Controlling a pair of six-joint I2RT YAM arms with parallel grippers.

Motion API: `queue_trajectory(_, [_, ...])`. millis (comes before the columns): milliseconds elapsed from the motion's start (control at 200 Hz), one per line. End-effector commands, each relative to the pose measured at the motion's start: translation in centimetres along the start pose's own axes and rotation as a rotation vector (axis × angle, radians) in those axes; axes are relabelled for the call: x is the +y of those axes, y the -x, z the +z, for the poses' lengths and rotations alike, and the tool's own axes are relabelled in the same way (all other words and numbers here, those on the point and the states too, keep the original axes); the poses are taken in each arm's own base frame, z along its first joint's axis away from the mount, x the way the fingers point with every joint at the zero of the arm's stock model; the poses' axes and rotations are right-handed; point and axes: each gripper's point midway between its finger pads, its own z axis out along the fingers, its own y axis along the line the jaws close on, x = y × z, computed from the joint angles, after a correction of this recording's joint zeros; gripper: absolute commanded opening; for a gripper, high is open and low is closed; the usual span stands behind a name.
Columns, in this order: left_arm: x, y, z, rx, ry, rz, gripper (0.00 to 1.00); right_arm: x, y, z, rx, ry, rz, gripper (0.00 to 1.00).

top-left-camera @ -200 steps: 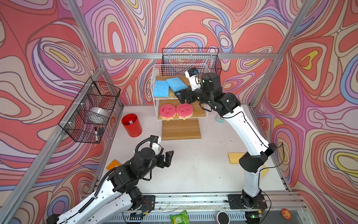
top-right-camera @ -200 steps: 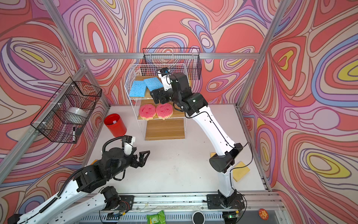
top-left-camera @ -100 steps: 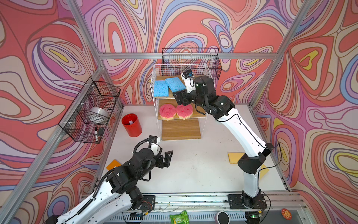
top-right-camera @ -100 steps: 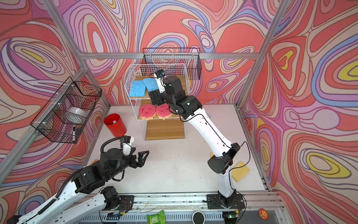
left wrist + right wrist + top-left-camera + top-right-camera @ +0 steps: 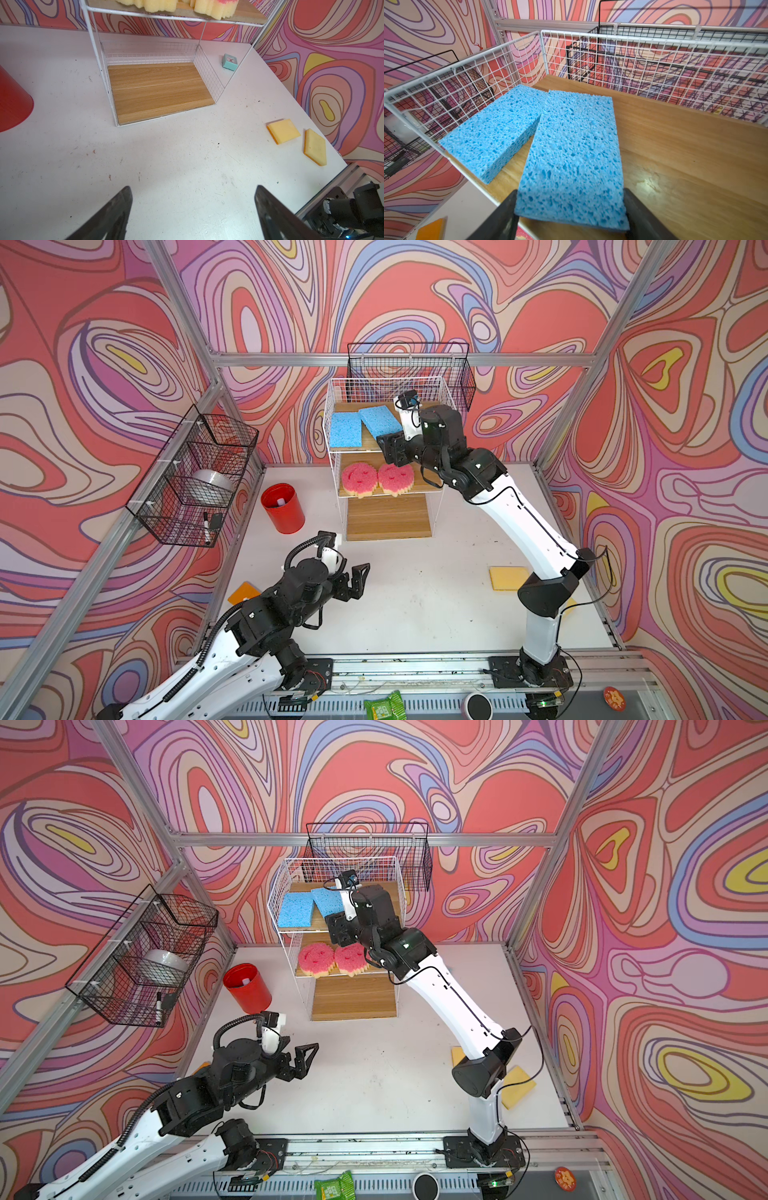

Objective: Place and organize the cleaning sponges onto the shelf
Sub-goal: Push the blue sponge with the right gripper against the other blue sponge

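Right gripper (image 5: 570, 192) clamps one of two blue sponges (image 5: 571, 145) atop shelf (image 5: 388, 516); two pink sponges (image 5: 359, 477) mid-level, three yellow-orange sponges (image 5: 283, 131) on table (image 5: 187, 155); left gripper (image 5: 193, 187) open, empty.

Two arms, same build.

- Left arm (image 5: 232, 659): white shell links, black joint housings, ribbed black conduit (image 5: 296, 548), white wrist camera block (image 5: 330, 558).
- Right arm (image 5: 523, 522): white links, with a thin black cable running along the shell.
- Left gripper (image 5: 192, 188): black, with open-trussed triangular fingers (image 5: 306, 1051).
- Black base plates (image 5: 505, 668) sit on a grey rail (image 5: 415, 668) along the table's front edge.
- Green light (image 5: 542, 702) at the right base.
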Motion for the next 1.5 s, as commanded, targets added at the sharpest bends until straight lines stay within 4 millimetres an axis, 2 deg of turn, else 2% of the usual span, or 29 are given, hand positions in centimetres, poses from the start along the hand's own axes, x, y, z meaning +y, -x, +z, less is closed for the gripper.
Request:
queue_trajectory(0, [0.7, -0.4, 0.0, 0.008, 0.028, -0.012, 0.93, -0.7, 0.4, -1.4, -0.015, -0.033, 0.024, 0.78])
queue_trajectory(275, [0.8, -0.6, 0.0, 0.009, 0.028, -0.018, 0.93, -0.8, 0.0, -1.5, -0.002, -0.053, 0.02, 0.78])
queue_trajectory(416, [0.9, -0.7, 0.0, 0.012, 0.031, -0.018, 0.93, 0.3, -0.2, -0.9, 0.007, -0.033, 0.0, 0.8])
queue_trajectory(671, [1.0, -0.9, 0.1, 0.016, 0.033, -0.014, 0.93, 2.7, -0.9, 0.0, 0.02, 0.041, -0.035, 0.93])
queue_trajectory(1026, [1.0, -0.9, 0.2, 0.015, 0.035, -0.014, 0.93, 4.3, -1.2, 0.0, 0.016, 0.114, -0.044, 0.93])
queue_trajectory(1497, [1.0, -0.7, 0.1, 0.011, 0.037, -0.016, 0.93, 4.1, -1.4, 0.7, 0.012, 0.089, -0.057, 0.91])
